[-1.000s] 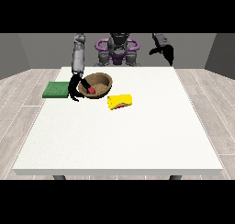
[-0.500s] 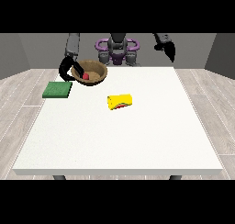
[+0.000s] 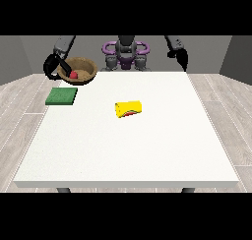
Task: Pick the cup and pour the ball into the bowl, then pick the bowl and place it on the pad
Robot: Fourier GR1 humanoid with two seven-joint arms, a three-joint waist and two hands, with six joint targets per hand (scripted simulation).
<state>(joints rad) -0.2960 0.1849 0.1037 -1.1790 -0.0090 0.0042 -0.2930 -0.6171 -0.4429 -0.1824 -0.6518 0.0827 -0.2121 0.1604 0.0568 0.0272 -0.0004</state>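
Bowl (image 3: 78,70) raised and carried further toward the view's left, clear of the desk (image 3: 147,150).
Robot hand at view's left (image 3: 53,67) grips its rim, ball (image 3: 74,75) inside; pad (image 3: 62,96) lies just below; cup (image 3: 129,108) lies tipped mid-desk; other robot hand (image 3: 180,56) idle, fingers unreadable.

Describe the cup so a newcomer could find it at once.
Start at the large white table and look near its middle. The cup lies there on its side, alone, apart from the green pad at the view's left. It is the only yellow thing in the scene.
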